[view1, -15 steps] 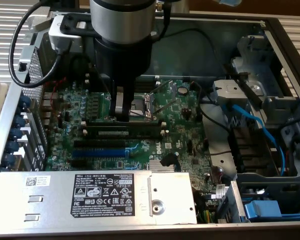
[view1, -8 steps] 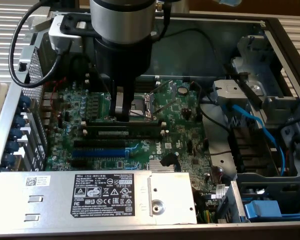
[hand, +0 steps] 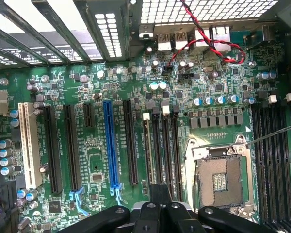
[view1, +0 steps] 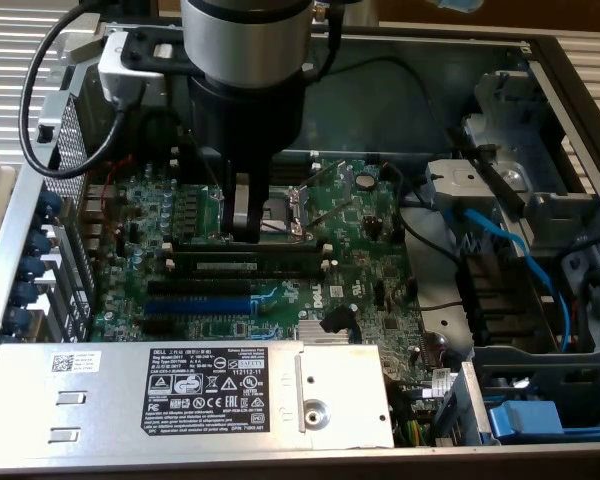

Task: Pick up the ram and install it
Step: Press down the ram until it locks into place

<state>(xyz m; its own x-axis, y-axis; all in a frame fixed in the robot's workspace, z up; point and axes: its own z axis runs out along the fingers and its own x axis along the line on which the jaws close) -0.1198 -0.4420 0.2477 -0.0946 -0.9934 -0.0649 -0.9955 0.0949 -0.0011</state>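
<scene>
1. Exterior view: the gripper (view1: 246, 215) is hanging over the green motherboard (view1: 365, 260) inside the open computer case (view1: 540, 60), its fingers pressed together and pointing straight down at the row of black memory slots (view1: 245, 268) beside the processor socket (view1: 285, 210). The ram (view1: 242, 243) is looking like the thin dark strip lying directly beneath the fingertips, its long axis running across from the exterior view's left to its right, in line with the slots. The fingers are not clamping its top edge; whether they are pressing on it, I cannot tell; the fingers are covering the contact.

2. Wrist view: the gripper (hand: 160, 206) is showing as closed black linkage at the edge of the picture, with a narrow dark blade reaching toward the slots. The ram (hand: 148, 150) seems to be standing on edge in the slot with the white end clip (hand: 146, 116), running straight away from the gripper, near the blue expansion slot (hand: 109, 145). Its near end is hidden behind the gripper, and how deep it is sitting is hard to make out.
</scene>
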